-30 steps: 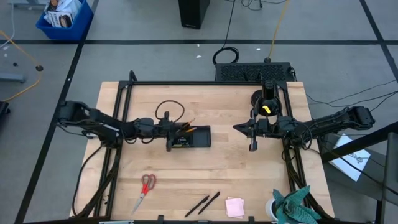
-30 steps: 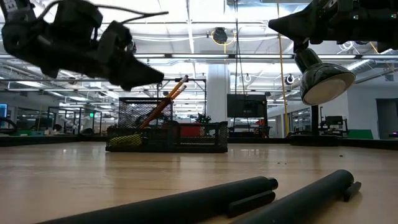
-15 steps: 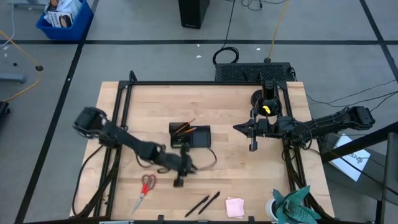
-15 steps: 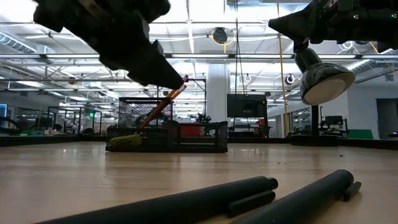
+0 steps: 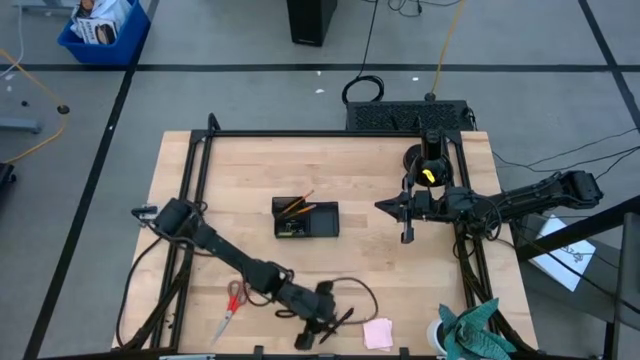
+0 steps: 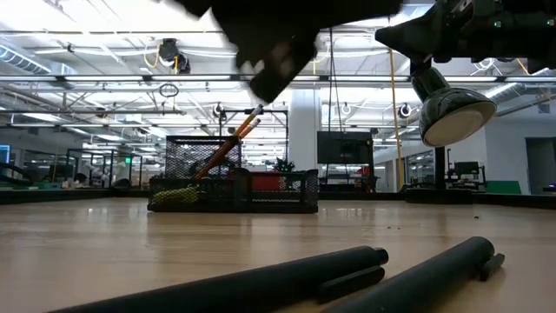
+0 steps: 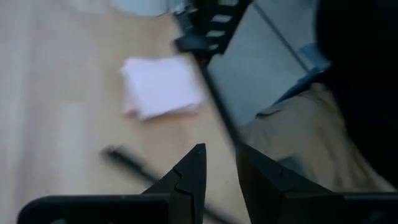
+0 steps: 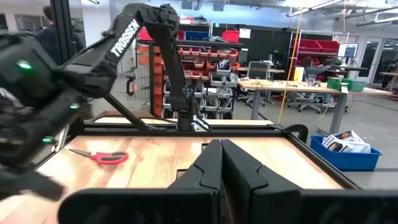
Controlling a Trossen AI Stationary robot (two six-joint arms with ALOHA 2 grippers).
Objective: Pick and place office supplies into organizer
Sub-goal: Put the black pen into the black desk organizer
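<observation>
Hovering over black pens [image 5: 338, 322], left gripper [image 5: 310, 335] slightly parted and empty, right gripper [image 5: 405, 236] closed, "TROSSEN" on left arm [image 8: 127, 34]

Pencils [image 5: 298, 204] in organizer [image 5: 306, 219] mid-table; scissors [image 5: 232, 305] front-left; pens [image 5: 336, 322], sticky-note pad [image 5: 377, 332] front-centre
</observation>
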